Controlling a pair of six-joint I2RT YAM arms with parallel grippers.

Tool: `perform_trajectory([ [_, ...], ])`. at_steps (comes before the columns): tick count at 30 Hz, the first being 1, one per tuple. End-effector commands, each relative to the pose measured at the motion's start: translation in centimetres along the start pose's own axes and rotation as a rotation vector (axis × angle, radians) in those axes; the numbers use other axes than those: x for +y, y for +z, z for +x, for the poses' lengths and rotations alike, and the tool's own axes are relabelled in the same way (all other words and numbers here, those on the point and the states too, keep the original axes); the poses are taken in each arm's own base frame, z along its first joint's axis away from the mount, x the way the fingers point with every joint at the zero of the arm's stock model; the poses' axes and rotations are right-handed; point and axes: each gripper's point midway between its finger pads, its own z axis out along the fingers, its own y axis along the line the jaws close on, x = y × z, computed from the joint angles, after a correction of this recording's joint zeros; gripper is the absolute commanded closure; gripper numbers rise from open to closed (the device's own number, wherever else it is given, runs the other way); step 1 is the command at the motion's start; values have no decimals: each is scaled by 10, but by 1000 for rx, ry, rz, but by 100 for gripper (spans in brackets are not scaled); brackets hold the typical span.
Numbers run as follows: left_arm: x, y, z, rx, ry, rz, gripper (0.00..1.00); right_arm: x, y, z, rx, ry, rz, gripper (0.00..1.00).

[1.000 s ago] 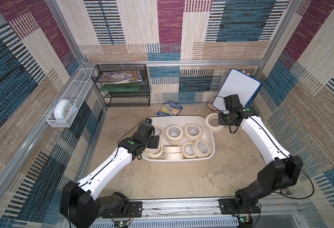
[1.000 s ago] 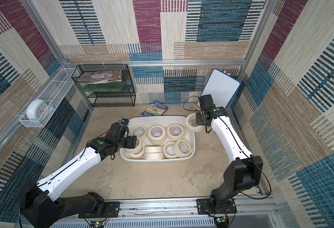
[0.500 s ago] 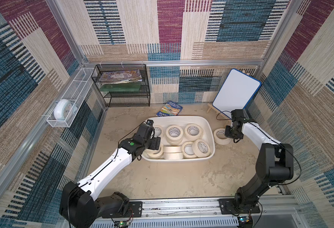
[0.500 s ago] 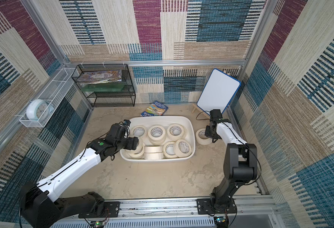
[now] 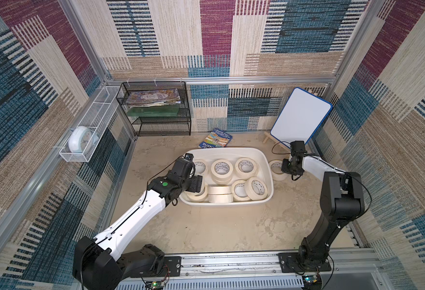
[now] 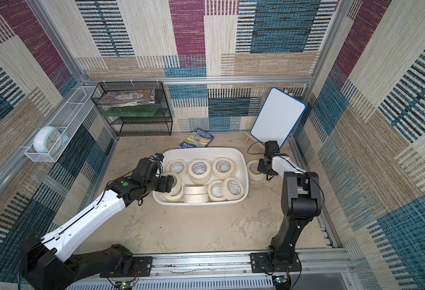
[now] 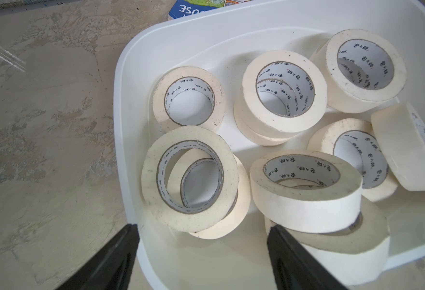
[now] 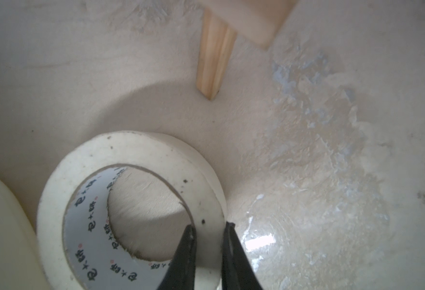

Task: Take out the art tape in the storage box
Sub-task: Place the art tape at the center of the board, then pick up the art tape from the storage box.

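Note:
The storage box (image 5: pixel 231 150) (image 6: pixel 201 150) is a white tub in mid-table, holding several cream art tape rolls (image 5: pixel 222 167) (image 7: pixel 284 93), some stacked or leaning. My left gripper (image 5: pixel 197 184) (image 7: pixel 202 228) hangs open over the box's left end. One of its fingers is outside the rim and the other is beside a stacked roll (image 7: pixel 190 175); nothing is between them. One art tape roll (image 5: pixel 271 170) (image 8: pixel 131 150) lies flat on the table just right of the box. My right gripper (image 5: pixel 285 168) (image 8: pixel 207 227) pinches its wall, one finger inside the ring and one outside.
A whiteboard (image 5: pixel 300 116) on a wooden easel (image 8: pixel 215 57) stands close behind the right gripper. A book (image 5: pixel 215 140) lies behind the box. A black mesh rack (image 5: pixel 156 110) is at the back left. A wire basket (image 5: pixel 98 113) with a clock (image 5: pixel 80 141) hangs on the left wall.
The right arm carried a tape roll from above the box's back right corner down onto the table right of the box. The left gripper stayed over the box's left end.

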Motion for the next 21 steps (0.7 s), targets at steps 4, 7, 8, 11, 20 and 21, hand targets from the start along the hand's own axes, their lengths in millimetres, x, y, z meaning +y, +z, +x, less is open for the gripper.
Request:
perform_trajectory([
  [4,-13,3,16,97,36,65,17,4,-16,-8,-24,-20,-21,41],
  [7,-14,10,25,136,34,60,19,9,-38,-15,-48,-42,-29,26],
  [8,-14,12,26,142,34,63,19,13,-45,-16,-53,-55,-32,26],
  [11,-19,26,27,168,36,73,22,38,-63,-6,-32,-120,-97,22],
  [20,-29,65,38,305,128,76,24,77,-93,24,-43,-170,-204,4],
  [21,-29,70,40,319,130,73,24,77,-98,23,-54,-168,-208,3],
])
